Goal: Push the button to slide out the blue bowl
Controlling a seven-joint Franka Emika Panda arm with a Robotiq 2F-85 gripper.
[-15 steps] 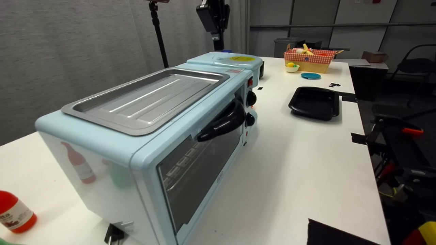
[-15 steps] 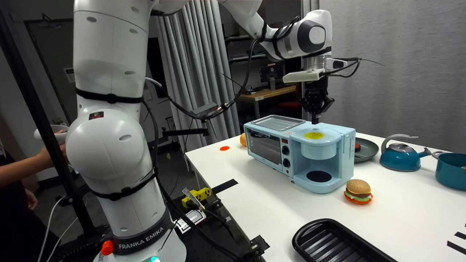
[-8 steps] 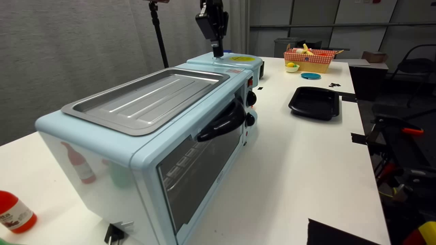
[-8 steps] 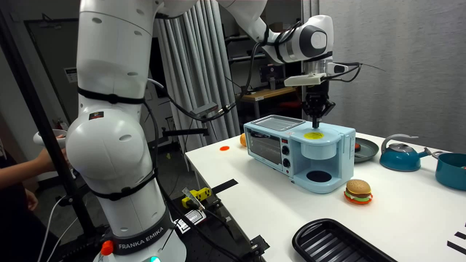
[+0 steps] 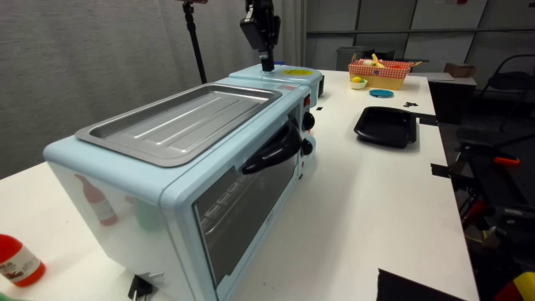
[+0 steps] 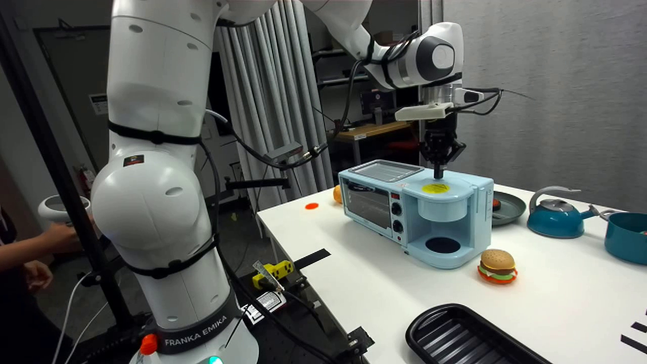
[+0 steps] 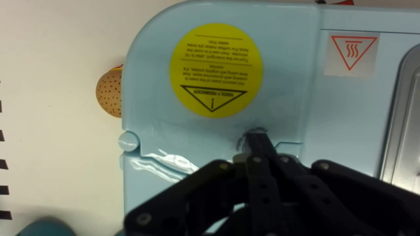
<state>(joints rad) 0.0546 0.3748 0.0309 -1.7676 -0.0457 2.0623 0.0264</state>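
A light-blue breakfast appliance (image 6: pixel 482 222) stands on the white table; its top shows in the wrist view (image 7: pixel 147 42). The light-blue rounded bowl (image 6: pixel 442 210) sits under the lid at the coffee end, in line with the body. On the lid, a round button (image 7: pixel 246 147) with dark marks around it is mostly hidden under my fingertips. My gripper (image 6: pixel 437 176) points straight down, and its fingertips (image 7: pixel 259 141) are together with nothing between them. In both exterior views, the gripper (image 5: pixel 267 67) appears to touch the lid beside the yellow sticker (image 7: pixel 216 70).
A metal tray (image 5: pixel 179 129) lies on the oven top, and a black handle (image 5: pixel 276 150) is on its door. A toy burger (image 6: pixel 497 266), a pan (image 6: pixel 510 210), a kettle (image 6: pixel 558 220) and a pot (image 6: pixel 627 237) stand nearby. A black tray (image 6: pixel 455 333) lies toward the front.
My shut gripper has come down from above the lid onto its top. Over the last half second it has barely moved. The appliance and the bowl look the same.
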